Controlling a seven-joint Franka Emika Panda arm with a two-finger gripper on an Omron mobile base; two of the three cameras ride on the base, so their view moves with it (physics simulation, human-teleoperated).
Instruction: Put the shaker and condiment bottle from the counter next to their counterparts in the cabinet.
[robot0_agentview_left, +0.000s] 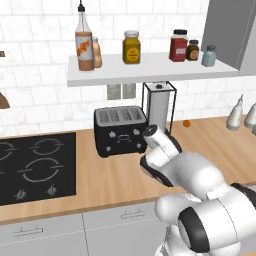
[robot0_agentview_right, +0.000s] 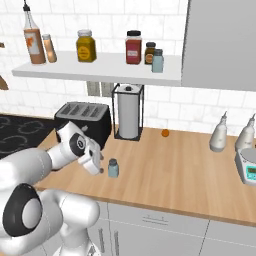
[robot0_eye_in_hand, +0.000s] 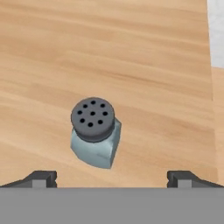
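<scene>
The blue-grey shaker (robot0_eye_in_hand: 94, 133) with its dark holed cap stands upright on the wooden counter (robot0_agentview_right: 170, 170). My gripper (robot0_eye_in_hand: 112, 179) is open just above and before it, one fingertip on each side and touching nothing. From the right base view the gripper (robot0_agentview_right: 96, 164) hangs just left of the shaker (robot0_agentview_right: 113, 168). The condiment bottle (robot0_agentview_left: 96, 52) stands on the cabinet shelf (robot0_agentview_left: 150, 70), right beside the tall orange-labelled bottle (robot0_agentview_left: 84, 42). The counterpart shaker (robot0_agentview_left: 209, 56) stands at the shelf's right end, by the grey door panel (robot0_agentview_left: 227, 30).
A black toaster (robot0_agentview_left: 120, 130) and a paper towel holder (robot0_agentview_left: 159, 107) stand behind my arm. The hob (robot0_agentview_left: 35, 167) lies to the left. A yellow jar (robot0_agentview_left: 131, 47), a red jar (robot0_agentview_left: 178, 46) and a dark jar (robot0_agentview_left: 193, 50) share the shelf. White bottles (robot0_agentview_right: 220, 134) and a scale (robot0_agentview_right: 247, 170) stand far right.
</scene>
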